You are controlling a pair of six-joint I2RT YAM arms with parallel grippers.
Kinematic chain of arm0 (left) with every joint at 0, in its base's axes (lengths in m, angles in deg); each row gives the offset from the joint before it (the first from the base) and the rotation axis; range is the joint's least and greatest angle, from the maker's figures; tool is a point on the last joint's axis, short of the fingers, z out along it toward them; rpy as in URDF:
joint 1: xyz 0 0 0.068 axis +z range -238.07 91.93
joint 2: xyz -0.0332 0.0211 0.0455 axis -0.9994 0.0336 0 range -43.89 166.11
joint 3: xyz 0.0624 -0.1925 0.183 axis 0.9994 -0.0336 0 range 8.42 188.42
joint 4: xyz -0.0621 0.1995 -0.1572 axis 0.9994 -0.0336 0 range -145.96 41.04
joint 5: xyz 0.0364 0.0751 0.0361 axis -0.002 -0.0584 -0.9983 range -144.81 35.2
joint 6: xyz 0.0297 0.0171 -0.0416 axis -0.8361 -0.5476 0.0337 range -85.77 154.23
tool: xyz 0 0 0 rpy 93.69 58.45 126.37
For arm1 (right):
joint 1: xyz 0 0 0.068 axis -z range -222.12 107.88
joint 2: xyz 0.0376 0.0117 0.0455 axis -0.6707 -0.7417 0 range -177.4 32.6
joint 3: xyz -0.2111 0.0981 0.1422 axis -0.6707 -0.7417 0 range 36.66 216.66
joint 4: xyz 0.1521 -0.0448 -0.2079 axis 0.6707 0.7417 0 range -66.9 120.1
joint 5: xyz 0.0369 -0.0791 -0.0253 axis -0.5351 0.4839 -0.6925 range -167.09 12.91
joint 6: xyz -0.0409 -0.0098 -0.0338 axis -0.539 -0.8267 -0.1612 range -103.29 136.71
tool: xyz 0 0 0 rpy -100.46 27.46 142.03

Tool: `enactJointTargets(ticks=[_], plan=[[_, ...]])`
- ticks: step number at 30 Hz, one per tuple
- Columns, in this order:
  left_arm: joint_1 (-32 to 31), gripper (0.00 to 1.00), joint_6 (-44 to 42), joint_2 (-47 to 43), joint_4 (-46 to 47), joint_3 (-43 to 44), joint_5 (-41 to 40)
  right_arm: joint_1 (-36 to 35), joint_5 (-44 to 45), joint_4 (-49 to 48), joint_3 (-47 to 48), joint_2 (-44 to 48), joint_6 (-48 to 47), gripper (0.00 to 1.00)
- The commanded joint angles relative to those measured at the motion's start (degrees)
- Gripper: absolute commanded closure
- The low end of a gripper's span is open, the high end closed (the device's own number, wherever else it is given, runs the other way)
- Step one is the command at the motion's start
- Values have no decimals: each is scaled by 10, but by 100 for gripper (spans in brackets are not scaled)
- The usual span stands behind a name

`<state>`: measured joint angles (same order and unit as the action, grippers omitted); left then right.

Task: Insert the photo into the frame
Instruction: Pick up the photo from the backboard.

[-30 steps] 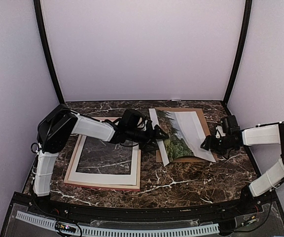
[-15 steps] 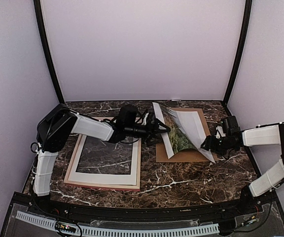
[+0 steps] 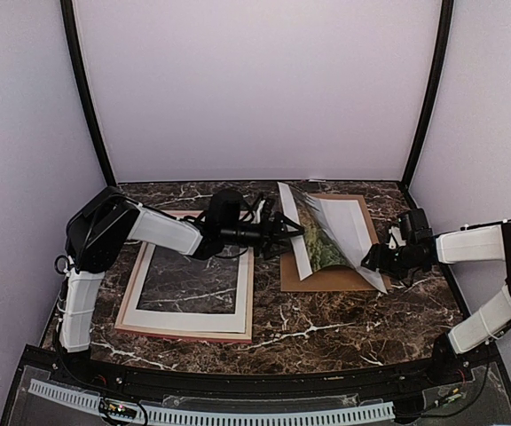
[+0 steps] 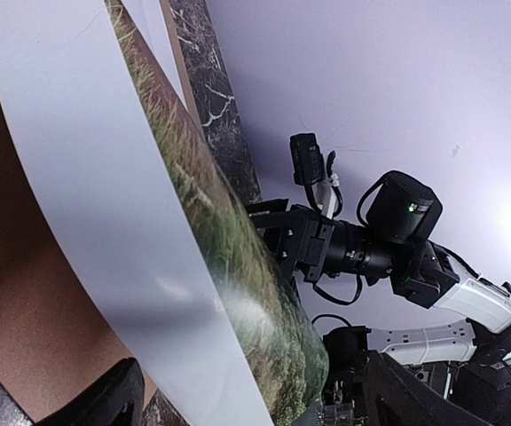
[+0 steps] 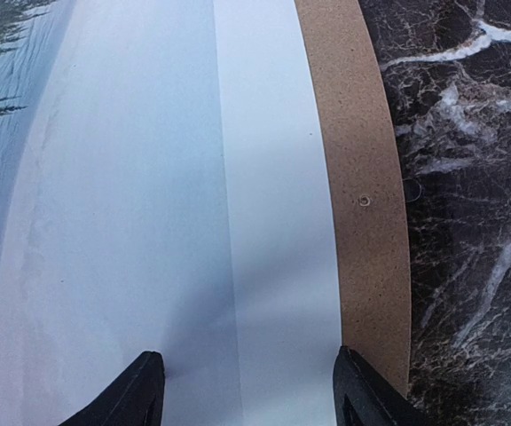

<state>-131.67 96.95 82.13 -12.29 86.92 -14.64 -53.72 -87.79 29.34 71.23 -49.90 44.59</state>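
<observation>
The photo (image 3: 325,238) lies buckled over the brown backing board (image 3: 326,280), its left edge raised and its trees side curved upward. My left gripper (image 3: 293,232) is at that raised left edge. In the left wrist view (image 4: 251,399) its jaws stand wide apart, with the bent photo (image 4: 105,177) passing between them. My right gripper (image 3: 373,260) is at the photo's right edge. Its jaws (image 5: 251,395) are apart and straddle the white border (image 5: 273,222). The pink frame (image 3: 249,302) lies flat at the left.
A white mat with a cut-out window (image 3: 184,319) sits inside the frame, with marble showing through. The backing board (image 5: 353,177) sticks out past the photo's right edge. My right arm (image 4: 397,231) shows beyond the photo in the left wrist view. Black posts stand at the back corners.
My left gripper has moved up, lifting the photo's left edge, so the print buckles more steeply. The right arm has stayed in place.
</observation>
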Motion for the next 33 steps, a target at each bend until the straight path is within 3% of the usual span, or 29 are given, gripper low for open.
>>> enactJointTargets(ticks=[1,11,19,29,33], plan=[[2,12,-12,-10,49,-8,17,-1,-21,34,-21,-15,3,34],[3,12,0,-8,74,-1,22,-2,-28,25,-28,-17,7,35],[3,20,-38,-1,-52,39,2,-3,-30,22,-30,-16,8,35],[3,49,-50,25,-136,77,-5,-5,-38,15,-35,-12,10,36],[3,69,-51,33,-143,86,3,-6,-39,17,-36,-4,8,36]])
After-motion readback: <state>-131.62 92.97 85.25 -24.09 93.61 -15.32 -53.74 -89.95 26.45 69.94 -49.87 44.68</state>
